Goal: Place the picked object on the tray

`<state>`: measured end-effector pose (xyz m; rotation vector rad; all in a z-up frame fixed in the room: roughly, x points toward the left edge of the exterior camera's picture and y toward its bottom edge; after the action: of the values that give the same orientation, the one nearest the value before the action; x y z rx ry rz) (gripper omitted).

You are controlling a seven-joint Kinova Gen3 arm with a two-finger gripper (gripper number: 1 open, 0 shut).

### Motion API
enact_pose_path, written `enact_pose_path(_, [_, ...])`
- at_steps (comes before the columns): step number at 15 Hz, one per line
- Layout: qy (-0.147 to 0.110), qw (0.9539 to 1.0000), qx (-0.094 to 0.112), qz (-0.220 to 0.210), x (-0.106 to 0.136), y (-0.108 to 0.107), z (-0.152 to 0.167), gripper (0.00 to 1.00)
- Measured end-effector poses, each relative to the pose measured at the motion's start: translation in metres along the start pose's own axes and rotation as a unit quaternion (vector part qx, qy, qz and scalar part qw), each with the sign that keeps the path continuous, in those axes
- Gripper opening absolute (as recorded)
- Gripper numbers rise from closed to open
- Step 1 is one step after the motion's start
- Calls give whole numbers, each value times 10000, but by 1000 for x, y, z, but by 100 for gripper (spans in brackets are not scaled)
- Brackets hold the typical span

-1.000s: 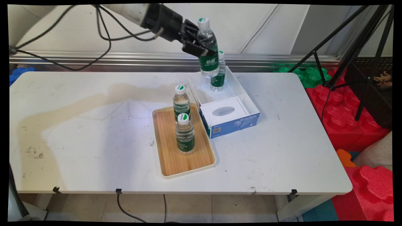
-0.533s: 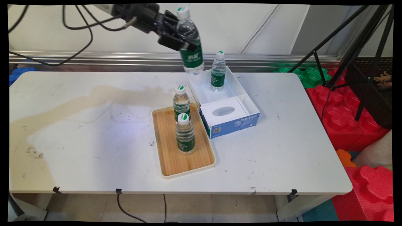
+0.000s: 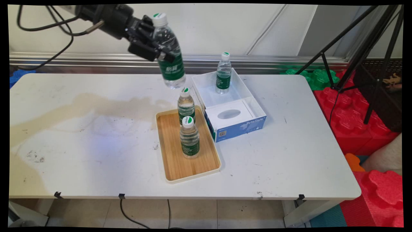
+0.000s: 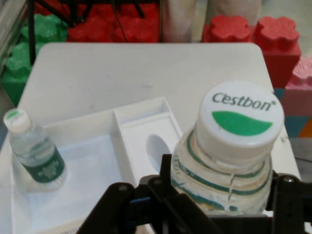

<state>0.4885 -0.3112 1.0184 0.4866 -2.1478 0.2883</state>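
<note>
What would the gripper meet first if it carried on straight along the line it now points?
Beyond the held bottle in the gripper, probably the white box with its standing bottle: the hand view looks straight at it. Depth is unclear.

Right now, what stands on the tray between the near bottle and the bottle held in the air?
Main view: one upright bottle at the tray's far end, between near bottle and held bottle.

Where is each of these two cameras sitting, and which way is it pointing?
Main view: fixed above the table's near side, looking down across the white table toward the wall; shows the arm's gripper carrying a held bottle.
Hand view: mounted on the hand, looking along the fingers past the bottle's cap.
Shared: the held bottle and the white box with its bottle.
</note>
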Motion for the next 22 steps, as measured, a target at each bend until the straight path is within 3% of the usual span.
enact_pose_path(9, [-342,9993,-121,-38,-41,24,-4,0])
enact_pose_path(22, [-610,9978,-254,-20,-104,46,43,0])
